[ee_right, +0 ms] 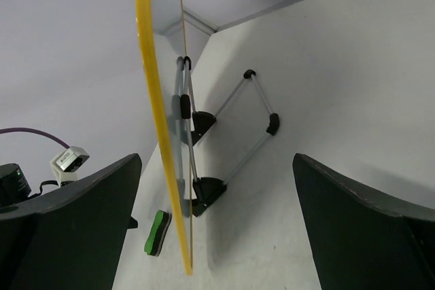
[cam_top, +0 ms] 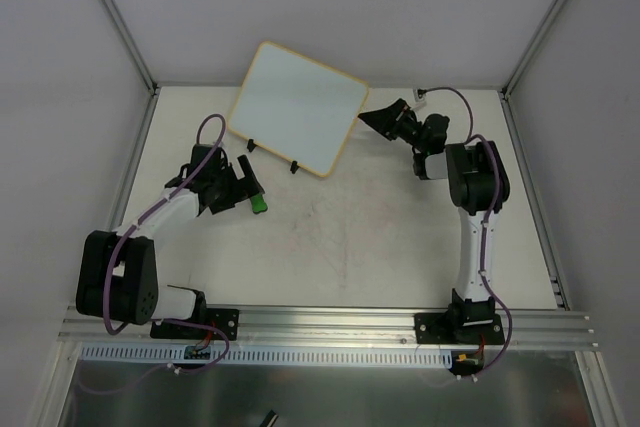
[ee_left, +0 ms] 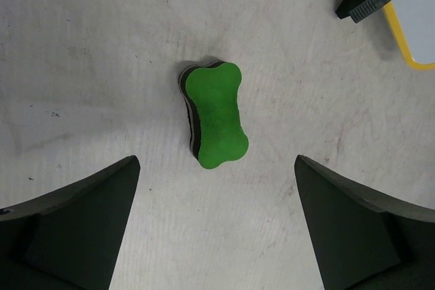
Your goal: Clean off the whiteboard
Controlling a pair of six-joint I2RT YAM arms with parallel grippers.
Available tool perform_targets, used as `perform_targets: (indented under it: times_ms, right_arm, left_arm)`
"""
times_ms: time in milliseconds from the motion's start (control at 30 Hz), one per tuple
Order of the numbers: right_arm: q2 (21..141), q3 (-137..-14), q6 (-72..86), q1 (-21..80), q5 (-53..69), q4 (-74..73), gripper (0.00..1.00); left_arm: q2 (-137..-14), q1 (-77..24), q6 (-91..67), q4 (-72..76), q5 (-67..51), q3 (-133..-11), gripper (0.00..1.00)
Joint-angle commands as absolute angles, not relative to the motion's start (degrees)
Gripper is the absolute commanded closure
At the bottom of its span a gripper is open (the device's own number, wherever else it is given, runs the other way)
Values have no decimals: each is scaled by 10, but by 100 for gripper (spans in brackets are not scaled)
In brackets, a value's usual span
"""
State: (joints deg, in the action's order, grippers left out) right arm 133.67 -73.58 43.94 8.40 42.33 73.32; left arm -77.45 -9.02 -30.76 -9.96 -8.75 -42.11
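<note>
The whiteboard (cam_top: 295,107) stands tilted on its wire stand at the back middle of the table, and its white face looks blank. Seen edge-on in the right wrist view, the whiteboard (ee_right: 162,134) shows its yellow frame, with the stand legs (ee_right: 234,123) behind it. A green bone-shaped eraser (ee_left: 216,115) lies flat on the table. My left gripper (ee_left: 217,236) hangs open just short of the eraser (cam_top: 259,204), touching nothing. Beside the board's right edge my right gripper (cam_top: 372,119) is open and empty, its fingers either side of the edge line (ee_right: 217,229).
One black clip foot (ee_left: 366,1) and a board corner (ee_left: 408,18) lie to the back right of the left gripper. Grey walls close in the table on three sides. A small white box (cam_top: 421,95) sits on the wrist of the right arm.
</note>
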Motion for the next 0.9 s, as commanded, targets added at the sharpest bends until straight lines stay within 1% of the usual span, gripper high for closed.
perform_targets:
  times_ms: [0,233,400,467,500,533,567,600,733,800,867]
  right_arm:
    - [1253,-687,422,65,416,778,1]
    - [1159,-558,409,23,430,801,1]
    - [1057,-454,389,7,425,792,1]
    - [1010,-439,349,15,417,682,1]
    - [953,-433,285,19,409,632,1]
    - [924,-424,254,29,383,533,1]
    - [899,-420,230,32,374,492,1]
    - [857,-417,207,35,360,463,1]
    - [800,-385,216,39,360,416,1]
    - [778,-359,204,43,333,394,1]
    - [745,-346,165,58,302,320,1]
  left_arm:
    - [-755,-91,-299,-84,-98,-411,1]
    - [-734,-91,-300,-77,-96,-401,1]
    - [-722,-91,-297,-72,-88,-394,1]
    - [-720,-91,-295,-72,-83,-392,1]
    - [-719,-91,-295,-72,-77,-391,1]
    - [-717,-91,-294,-72,-76,-389,1]
    - [-713,-91,-294,-72,-74,-388,1]
    - [-711,-91,-294,-72,-71,-388,1]
    - [-695,-91,-301,-73,-77,-387,1]
    - [-682,-91,-310,-73,-83,-386,1]
    - [-665,-91,-311,-71,-79,-380,1]
